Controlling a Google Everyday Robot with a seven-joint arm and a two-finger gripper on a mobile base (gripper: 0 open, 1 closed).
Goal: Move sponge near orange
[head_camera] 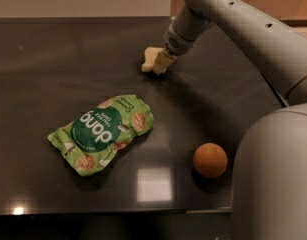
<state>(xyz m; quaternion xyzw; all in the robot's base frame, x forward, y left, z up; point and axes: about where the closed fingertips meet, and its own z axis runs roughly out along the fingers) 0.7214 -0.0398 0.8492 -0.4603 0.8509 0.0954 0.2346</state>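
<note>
At rear, pincer (161, 64) prob. grips 1 sponge (149, 57); 1 orange (210, 160), 1 bag (100, 134) nearer.

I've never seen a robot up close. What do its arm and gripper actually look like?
The arm is smooth, pale grey-white and tubular, with rounded joints, a few small dark dots along one segment and a darker ribbed collar at the wrist. Its small cream-coloured gripper is at the far side of the dark table, beside the sponge.
</note>
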